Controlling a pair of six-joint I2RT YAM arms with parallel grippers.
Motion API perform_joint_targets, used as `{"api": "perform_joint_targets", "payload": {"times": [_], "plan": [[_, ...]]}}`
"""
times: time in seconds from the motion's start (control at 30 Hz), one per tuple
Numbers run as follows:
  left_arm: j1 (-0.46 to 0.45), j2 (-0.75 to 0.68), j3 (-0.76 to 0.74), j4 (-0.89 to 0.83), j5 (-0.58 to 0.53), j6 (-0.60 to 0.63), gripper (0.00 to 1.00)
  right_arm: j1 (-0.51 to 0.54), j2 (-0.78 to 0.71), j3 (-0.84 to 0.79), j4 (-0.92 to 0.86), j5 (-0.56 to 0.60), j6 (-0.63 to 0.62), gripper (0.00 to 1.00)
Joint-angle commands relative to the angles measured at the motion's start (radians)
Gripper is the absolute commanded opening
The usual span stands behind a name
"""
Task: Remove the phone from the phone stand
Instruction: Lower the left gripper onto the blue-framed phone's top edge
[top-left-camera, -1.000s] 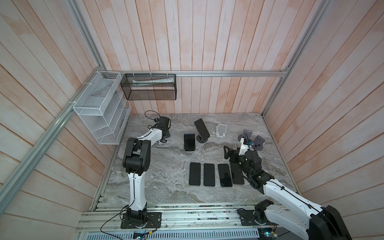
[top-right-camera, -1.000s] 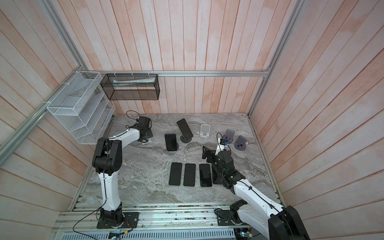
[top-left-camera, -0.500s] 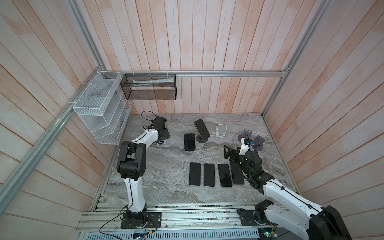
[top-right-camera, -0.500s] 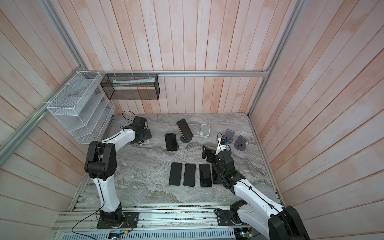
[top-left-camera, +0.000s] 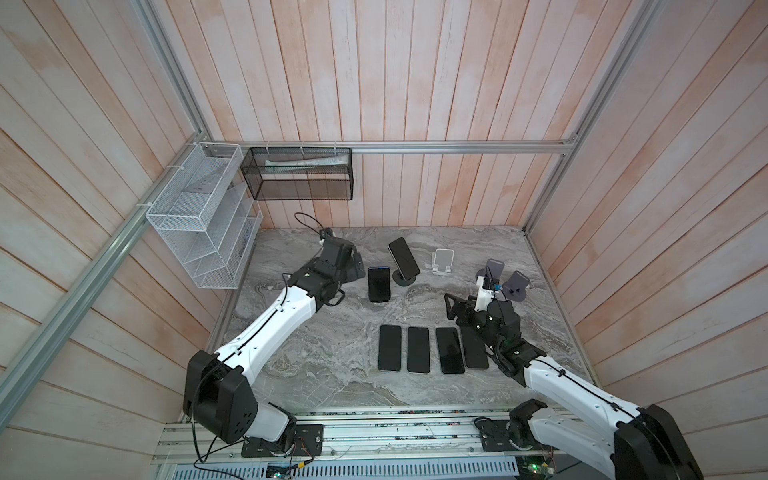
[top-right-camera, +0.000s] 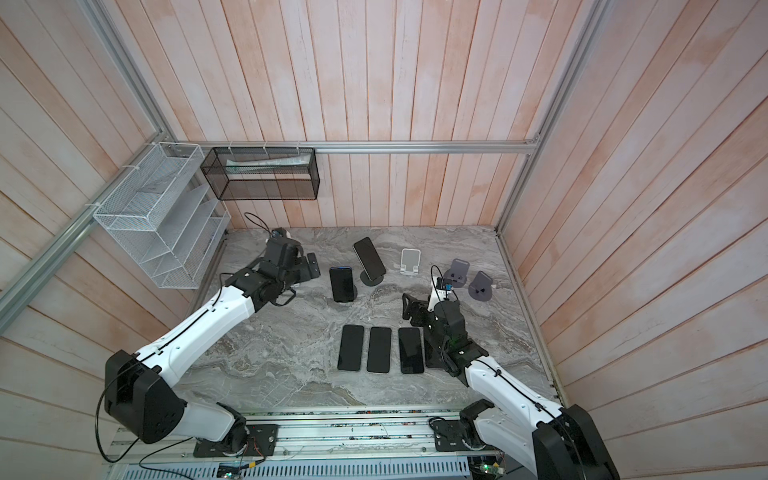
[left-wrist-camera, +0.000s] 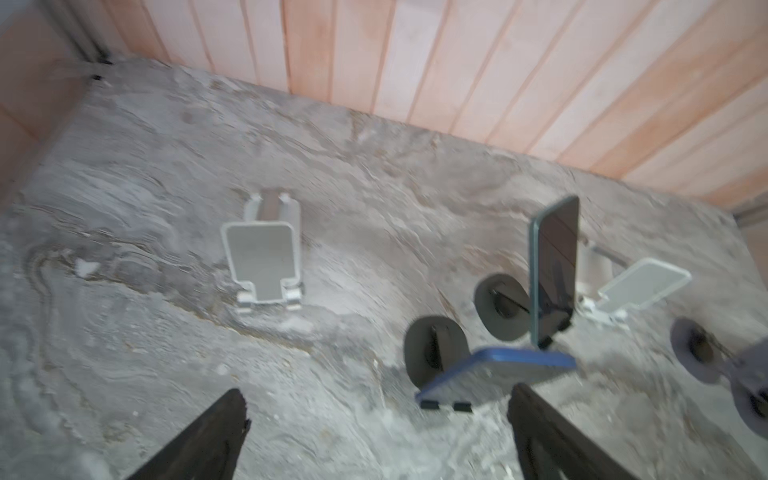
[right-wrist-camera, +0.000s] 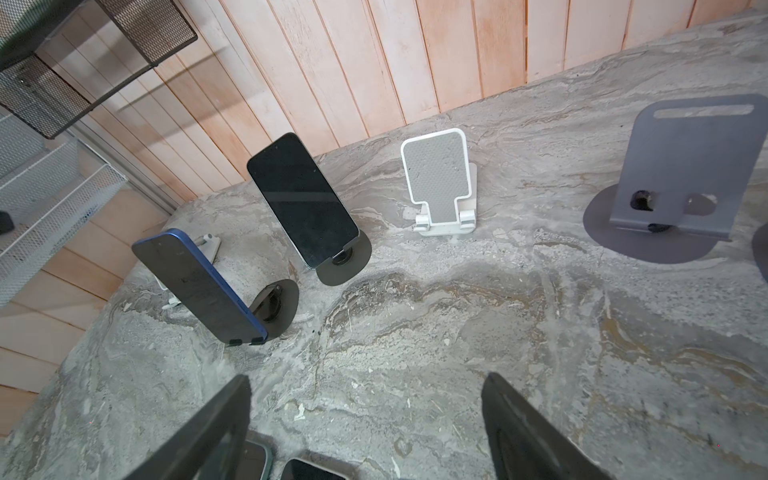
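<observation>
Black phones (top-left-camera: 418, 349): four flat, two on stands (top-left-camera: 399, 279)

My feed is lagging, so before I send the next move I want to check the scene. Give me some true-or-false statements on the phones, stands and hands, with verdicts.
1. Four dark phones lie flat in a row on the grey marble table. True.
2. The white plastic stand holds a phone. False: it is empty.
3. A blue-edged phone and a black phone each lean on dark round-based stands. True.
4. The right hand is shut on a phone. False: it is open and empty.
5. The left hand grips the blue-edged phone. False: it is open and holds nothing.
</observation>
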Motion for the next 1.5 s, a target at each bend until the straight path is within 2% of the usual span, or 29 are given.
{"api": "perform_joint_targets", "payload": {"times": [0.0,0.1,0.23,0.47,0.8,1.0,1.23,1.47], "plan": [[-0.103,0.035,-0.007,0.007,-0.159,-0.064,1.0,0.007,-0.008,0.001,0.006,0.006,0.001,0.93],[-0.151,0.088,0.013,0.054,-0.172,-0.053,1.0,0.007,-0.008,-0.01,0.012,0.037,0.005,0.95],[-0.165,0.186,0.09,0.057,-0.125,-0.031,1.0,0.008,-0.002,-0.008,0.014,0.036,0.001,0.95],[-0.181,0.32,0.172,0.037,-0.138,-0.038,1.0,0.013,0.002,-0.004,0.026,-0.004,-0.007,0.96],[-0.179,0.375,0.19,0.097,-0.116,-0.043,1.0,0.013,0.007,-0.002,0.03,-0.023,-0.001,0.96],[-0.177,0.407,0.237,0.049,-0.195,-0.043,1.0,0.014,0.014,0.01,0.016,-0.031,-0.008,0.96],[-0.169,0.42,0.249,0.026,-0.176,-0.074,0.99,0.015,0.001,0.002,0.025,-0.041,0.002,0.96],[-0.151,0.441,0.27,0.035,-0.133,-0.032,0.96,0.015,-0.007,-0.004,0.031,-0.04,0.008,0.95]]}}
